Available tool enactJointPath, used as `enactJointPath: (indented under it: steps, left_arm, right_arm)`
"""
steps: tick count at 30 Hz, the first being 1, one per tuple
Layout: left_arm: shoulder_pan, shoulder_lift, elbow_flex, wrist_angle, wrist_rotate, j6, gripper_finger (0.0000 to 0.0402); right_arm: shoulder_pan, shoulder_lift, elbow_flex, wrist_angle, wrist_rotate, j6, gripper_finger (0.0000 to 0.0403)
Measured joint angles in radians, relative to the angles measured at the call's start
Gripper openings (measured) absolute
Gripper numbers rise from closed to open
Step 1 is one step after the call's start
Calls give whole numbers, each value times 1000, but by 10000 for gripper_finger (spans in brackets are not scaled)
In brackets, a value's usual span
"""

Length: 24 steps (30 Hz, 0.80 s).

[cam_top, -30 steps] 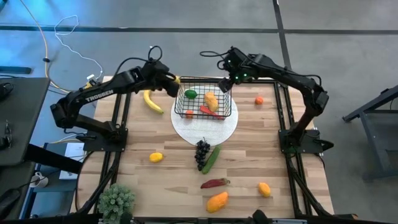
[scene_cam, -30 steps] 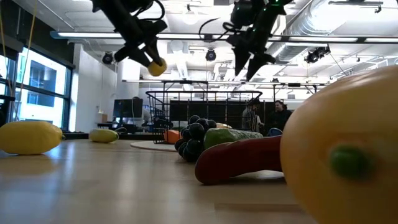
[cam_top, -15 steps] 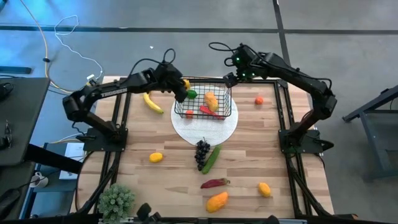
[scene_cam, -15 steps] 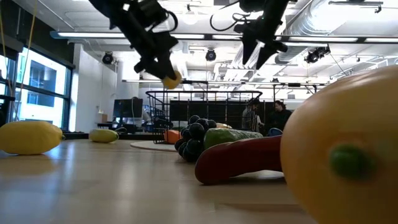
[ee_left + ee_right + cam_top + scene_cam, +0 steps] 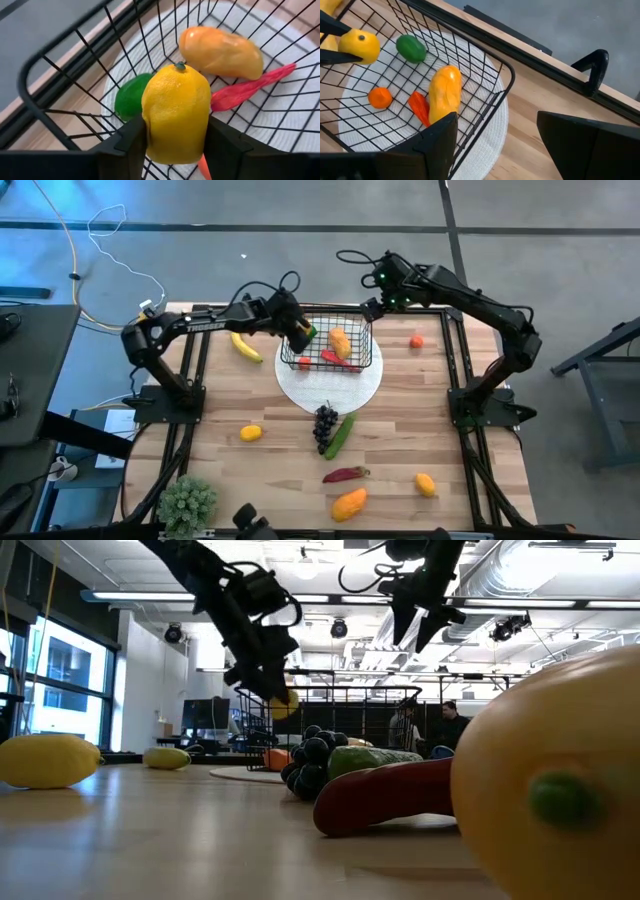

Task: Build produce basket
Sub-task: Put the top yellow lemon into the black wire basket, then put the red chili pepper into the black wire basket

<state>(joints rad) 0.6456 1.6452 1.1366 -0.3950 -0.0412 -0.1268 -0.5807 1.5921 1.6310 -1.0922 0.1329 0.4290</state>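
My left gripper (image 5: 176, 145) has its fingers clamped on a lemon (image 5: 176, 119), just above the wire basket (image 5: 327, 343) on the white plate (image 5: 330, 387). My right gripper (image 5: 495, 145) hovers beside the basket's far corner, fingers apart and empty.

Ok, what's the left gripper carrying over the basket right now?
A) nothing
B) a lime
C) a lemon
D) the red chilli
C: in the left wrist view the left gripper has its fingers pressed on a yellow lemon, held over the basket above the lime.
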Motion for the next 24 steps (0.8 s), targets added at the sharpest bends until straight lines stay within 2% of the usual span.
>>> enactJointPath:
  steps: [16,24]
  left_arm:
    - [2,32,0,5,-24,0,214]
    - [3,27,0,4,-27,0,223]
  right_arm:
    - [0,-7,0,-53,2,-11,254]
    - [12,-80,0,-76,12,6,254]
